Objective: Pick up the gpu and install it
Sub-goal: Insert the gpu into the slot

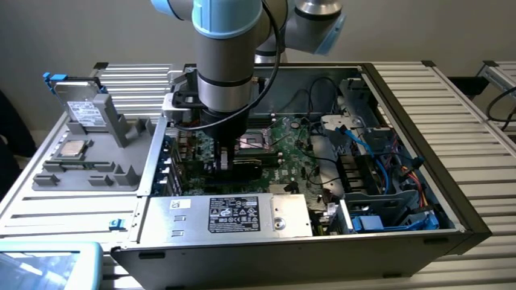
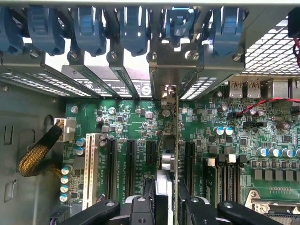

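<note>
The gpu (image 2: pixel 176 133) shows edge-on in the wrist view, standing upright over the green motherboard (image 2: pixel 131 122). Its silver end bracket (image 2: pixel 167 91) lies against the case's rear slot openings. My gripper (image 2: pixel 166 206) is shut on the card, with one black finger (image 2: pixel 140 206) on each side of it. In the exterior view the gripper (image 1: pixel 228 162) reaches down into the open computer case (image 1: pixel 403 78), with the gpu (image 1: pixel 246 162) low against the board beneath it.
Black expansion slots (image 2: pixel 112 164) and a white slot (image 2: pixel 90 168) flank the card. Blue retention clips (image 2: pixel 136 28) line the rear wall. A power supply (image 1: pixel 241 214) and blue cables (image 1: pixel 387 181) crowd the case. A grey fixture (image 1: pixel 96 157) holds a silver drive (image 1: pixel 84 112).
</note>
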Available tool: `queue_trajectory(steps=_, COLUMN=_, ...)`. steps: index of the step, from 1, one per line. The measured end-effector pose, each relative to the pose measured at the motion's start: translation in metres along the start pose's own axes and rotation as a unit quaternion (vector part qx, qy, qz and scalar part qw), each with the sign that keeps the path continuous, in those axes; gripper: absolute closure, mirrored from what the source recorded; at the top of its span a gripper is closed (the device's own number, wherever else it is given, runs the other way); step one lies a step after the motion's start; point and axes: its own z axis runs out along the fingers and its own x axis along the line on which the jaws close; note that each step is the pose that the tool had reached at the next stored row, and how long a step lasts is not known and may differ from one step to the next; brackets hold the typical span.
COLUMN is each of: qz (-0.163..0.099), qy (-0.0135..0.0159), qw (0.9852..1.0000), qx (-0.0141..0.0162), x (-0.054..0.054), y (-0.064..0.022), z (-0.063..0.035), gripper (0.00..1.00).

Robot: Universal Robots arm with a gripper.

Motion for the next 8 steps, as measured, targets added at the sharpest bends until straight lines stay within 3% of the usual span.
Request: queue_trajectory(steps=8, qz=0.000, qy=0.0001, qw=1.0000, qx=-0.0001, x=0.0000, y=-0.0001, z=0.0018, gripper=0.71)
